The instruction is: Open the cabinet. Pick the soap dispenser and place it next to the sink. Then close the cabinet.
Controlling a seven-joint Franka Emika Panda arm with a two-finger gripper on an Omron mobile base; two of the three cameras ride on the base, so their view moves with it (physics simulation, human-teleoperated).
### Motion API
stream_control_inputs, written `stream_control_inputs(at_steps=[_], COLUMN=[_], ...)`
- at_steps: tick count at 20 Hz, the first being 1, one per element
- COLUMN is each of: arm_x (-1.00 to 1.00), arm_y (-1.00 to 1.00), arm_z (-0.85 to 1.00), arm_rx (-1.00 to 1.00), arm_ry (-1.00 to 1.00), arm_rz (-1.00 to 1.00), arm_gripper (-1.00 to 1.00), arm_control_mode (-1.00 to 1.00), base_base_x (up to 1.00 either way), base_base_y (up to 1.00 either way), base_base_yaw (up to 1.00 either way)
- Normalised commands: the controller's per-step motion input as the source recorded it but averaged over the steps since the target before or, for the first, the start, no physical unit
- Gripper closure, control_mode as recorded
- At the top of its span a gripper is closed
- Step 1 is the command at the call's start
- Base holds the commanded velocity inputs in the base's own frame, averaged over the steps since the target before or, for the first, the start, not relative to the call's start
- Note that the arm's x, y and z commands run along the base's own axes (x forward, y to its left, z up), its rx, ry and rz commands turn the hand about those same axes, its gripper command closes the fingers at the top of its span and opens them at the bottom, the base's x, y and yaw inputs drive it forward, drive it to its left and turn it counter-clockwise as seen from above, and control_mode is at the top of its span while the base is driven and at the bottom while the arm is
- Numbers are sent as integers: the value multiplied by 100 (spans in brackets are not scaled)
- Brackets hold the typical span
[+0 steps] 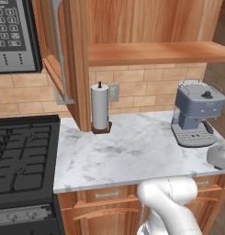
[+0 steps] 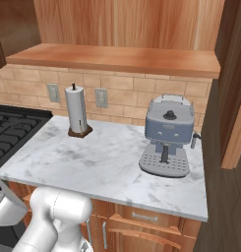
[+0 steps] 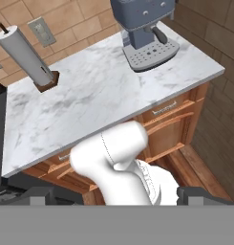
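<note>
The cabinet hangs above the counter with both doors swung open. Its left door with a long silver handle stands out at the left, and its right door juts out at the right edge. The wooden shelf floor shows bare along its visible front. The soap dispenser and the sink are out of view. My gripper is open, its dark fingertips far apart at the bottom of the hand view, high above the counter's front edge and holding nothing.
On the marble counter stand a white paper towel roll at the back left and a grey-blue coffee machine at the right. A black stove lies to the left, under a microwave. Drawers sit below the counter.
</note>
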Motion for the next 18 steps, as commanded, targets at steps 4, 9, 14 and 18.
stream_control_inputs(at_steps=[4,9,14,18], arm_x=[-17,-13,-6,-3], arm_y=[0,-8,-12,-12], arm_z=[5,7,4,2], arm_rx=[0,0,1,0], arm_ry=[0,0,0,0], arm_rz=[-1,-4,-6,-6], arm_gripper=[-100,-100,-100,-100], arm_control_mode=[-100,-100,-100,-100], base_base_x=[0,0,0,0], base_base_y=[0,0,0,0], base_base_yaw=[0,0,0,0])
